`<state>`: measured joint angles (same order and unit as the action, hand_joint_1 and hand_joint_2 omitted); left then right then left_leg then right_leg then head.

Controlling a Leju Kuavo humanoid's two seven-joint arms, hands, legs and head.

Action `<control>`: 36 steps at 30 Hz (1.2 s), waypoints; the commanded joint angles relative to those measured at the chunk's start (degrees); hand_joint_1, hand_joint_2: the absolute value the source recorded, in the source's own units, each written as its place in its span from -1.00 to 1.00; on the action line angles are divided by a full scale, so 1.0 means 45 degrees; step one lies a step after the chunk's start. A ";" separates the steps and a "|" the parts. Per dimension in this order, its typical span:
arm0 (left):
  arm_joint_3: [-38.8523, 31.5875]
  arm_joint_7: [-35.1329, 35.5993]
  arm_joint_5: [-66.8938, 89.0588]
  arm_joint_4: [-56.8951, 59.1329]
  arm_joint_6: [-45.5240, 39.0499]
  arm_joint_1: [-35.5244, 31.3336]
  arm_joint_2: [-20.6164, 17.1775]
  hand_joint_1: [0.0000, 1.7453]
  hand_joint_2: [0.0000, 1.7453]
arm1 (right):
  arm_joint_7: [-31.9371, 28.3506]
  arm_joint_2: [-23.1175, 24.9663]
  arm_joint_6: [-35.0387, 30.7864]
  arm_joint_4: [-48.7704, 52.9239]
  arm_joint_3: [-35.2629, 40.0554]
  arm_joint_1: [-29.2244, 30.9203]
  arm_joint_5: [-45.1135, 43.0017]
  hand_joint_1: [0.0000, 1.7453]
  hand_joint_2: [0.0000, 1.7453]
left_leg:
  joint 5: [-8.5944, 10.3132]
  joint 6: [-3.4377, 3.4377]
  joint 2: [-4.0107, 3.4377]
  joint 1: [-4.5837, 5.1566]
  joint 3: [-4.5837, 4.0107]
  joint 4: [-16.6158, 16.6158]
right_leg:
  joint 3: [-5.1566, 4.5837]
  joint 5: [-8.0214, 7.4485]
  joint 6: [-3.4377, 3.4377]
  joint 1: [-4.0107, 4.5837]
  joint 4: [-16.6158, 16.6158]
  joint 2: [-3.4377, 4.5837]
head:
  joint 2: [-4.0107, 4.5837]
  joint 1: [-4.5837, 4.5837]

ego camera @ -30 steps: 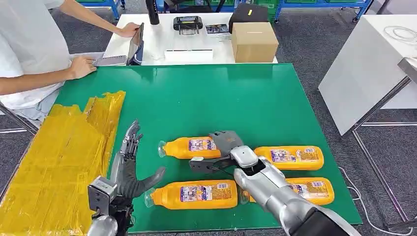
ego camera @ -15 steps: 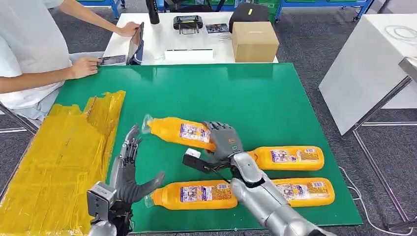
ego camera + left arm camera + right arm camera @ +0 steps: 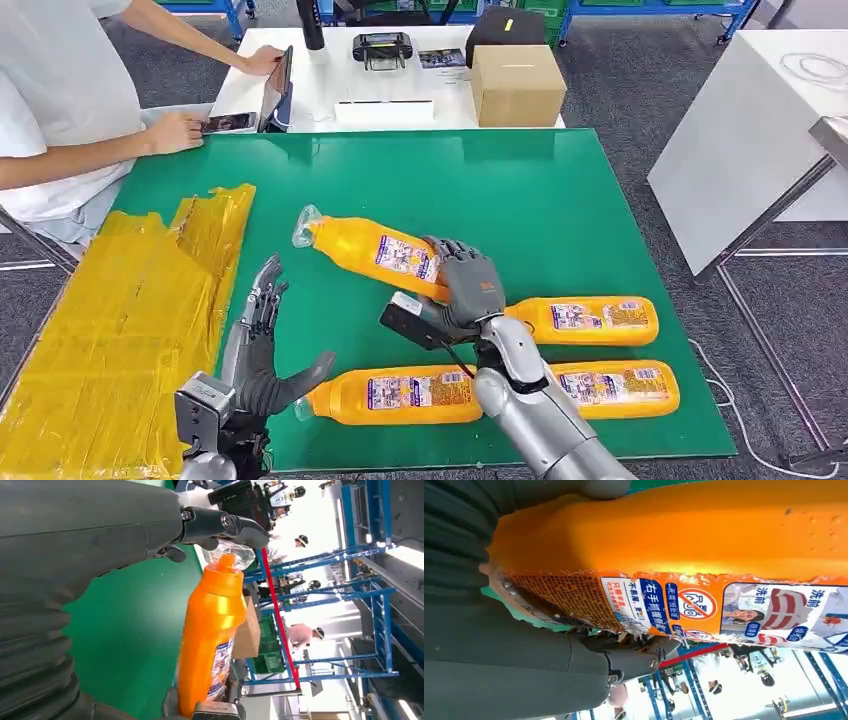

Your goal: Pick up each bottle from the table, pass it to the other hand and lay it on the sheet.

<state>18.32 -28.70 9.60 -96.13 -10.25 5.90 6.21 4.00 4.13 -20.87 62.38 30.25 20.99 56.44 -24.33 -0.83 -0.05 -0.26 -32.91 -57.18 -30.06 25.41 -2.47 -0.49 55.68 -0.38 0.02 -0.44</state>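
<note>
- Since a second ago, the orange bottle (image 3: 370, 250) has been lifted off the green table (image 3: 560, 210) by the right hand (image 3: 466, 283); it now hangs tilted above the surface, clear cap end pointing toward the yellow sheet (image 3: 110, 330), and it sits higher and slightly further right than half a second ago.
- Right hand's fingers (image 3: 452, 252) are wrapped around the bottle's base end, gripping it firmly; the right wrist view shows the label facing the camera.
- Left hand (image 3: 262, 340) waits low near the sheet's edge, fingers (image 3: 265, 290) spread wide and holding nothing; its place is much the same as before.
- Left wrist view shows the held bottle's cap just beyond the left fingertips (image 3: 240, 527), not touching.
- Three other bottles (image 3: 590, 320) lie flat on the table, unmoved.
</note>
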 commanded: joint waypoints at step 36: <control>0.0753 0.1447 -0.3365 0.2308 0.1427 -0.1422 -0.0580 -1.00 1.00 | -0.4740 0.0337 0.3191 0.1344 -0.0160 -0.2041 -0.8938 0.98 1.00 | 0.0010 0.0008 -0.0005 -0.0005 -0.0012 0.0018 | -0.0016 -0.0021 0.0042 0.0008 -0.0019 0.0006 | 0.0000 0.0000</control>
<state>20.79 -22.51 -4.61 -90.34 -5.05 3.25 5.40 -18.73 7.06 -9.20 75.65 23.54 7.61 13.29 -24.25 -0.81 -0.06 -0.27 -33.09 -57.16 -30.27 25.30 -2.33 -0.47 55.67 -0.39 0.02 -0.44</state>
